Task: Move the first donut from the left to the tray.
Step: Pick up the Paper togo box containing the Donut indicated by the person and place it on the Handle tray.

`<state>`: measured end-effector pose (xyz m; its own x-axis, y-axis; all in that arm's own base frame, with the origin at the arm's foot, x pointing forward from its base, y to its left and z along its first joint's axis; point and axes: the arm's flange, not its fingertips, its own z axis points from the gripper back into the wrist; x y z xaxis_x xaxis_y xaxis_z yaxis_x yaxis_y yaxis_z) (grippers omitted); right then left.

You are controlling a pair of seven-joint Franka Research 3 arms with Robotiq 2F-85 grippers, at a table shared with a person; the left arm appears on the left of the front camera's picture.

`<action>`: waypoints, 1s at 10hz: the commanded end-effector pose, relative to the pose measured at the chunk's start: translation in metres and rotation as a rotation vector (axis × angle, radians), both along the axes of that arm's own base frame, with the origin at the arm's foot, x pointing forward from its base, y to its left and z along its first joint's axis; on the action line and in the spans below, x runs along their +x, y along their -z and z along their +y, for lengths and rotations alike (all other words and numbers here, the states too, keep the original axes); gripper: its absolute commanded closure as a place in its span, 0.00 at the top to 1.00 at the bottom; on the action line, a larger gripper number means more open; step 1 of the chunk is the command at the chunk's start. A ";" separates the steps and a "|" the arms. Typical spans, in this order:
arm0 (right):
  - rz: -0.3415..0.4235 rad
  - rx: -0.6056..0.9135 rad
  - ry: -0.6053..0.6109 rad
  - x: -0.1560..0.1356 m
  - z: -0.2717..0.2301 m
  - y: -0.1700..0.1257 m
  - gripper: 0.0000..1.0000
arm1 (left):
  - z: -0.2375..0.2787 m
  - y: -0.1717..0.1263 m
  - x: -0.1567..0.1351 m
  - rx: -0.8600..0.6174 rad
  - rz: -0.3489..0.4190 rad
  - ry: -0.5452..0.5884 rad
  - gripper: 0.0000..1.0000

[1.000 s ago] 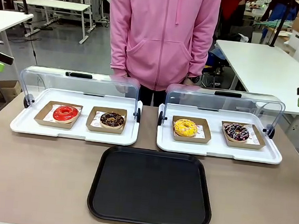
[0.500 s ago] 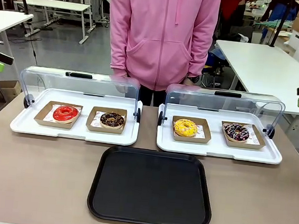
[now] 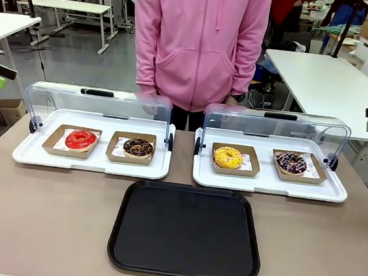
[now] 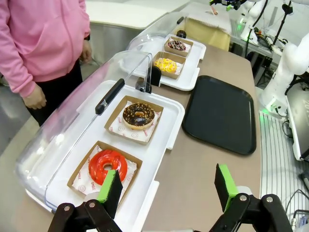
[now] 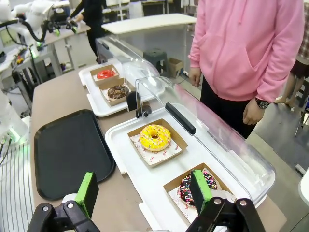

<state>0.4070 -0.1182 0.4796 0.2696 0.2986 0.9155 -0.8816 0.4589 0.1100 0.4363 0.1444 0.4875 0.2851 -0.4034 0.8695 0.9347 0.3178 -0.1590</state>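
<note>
Nothing done yet. The glossy red-glazed ring donut (image 3: 81,140) sits in its brown cardboard holder (image 3: 53,142) on the left white tray (image 3: 38,157), with the clear lid (image 3: 96,107) raised. The large flat black plastic tray (image 3: 186,233) on the bench (image 3: 46,216) is bare. The left claw (image 4: 168,186) and right claw (image 5: 144,192) are both spread, empty and well clear. Grasp, carry and place all remain. In the left wrist view, a green pad (image 4: 110,186) hides the holder's near corner.

No visible change since a second ago; nothing moved.
</note>
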 end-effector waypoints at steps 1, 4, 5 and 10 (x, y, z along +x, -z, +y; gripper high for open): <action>-0.029 0.023 -0.002 0.003 0.000 0.000 1.00 | 0.000 -0.001 -0.001 -0.010 -0.011 0.009 1.00; -0.029 0.023 -0.002 0.003 0.000 0.000 1.00 | 0.000 -0.001 -0.001 -0.010 -0.011 0.009 1.00; -0.029 0.023 -0.002 0.003 0.000 0.000 1.00 | 0.000 -0.001 -0.001 -0.010 -0.011 0.009 1.00; -0.029 0.023 -0.002 0.003 0.000 0.000 1.00 | 0.000 -0.001 -0.001 -0.010 -0.011 0.009 1.00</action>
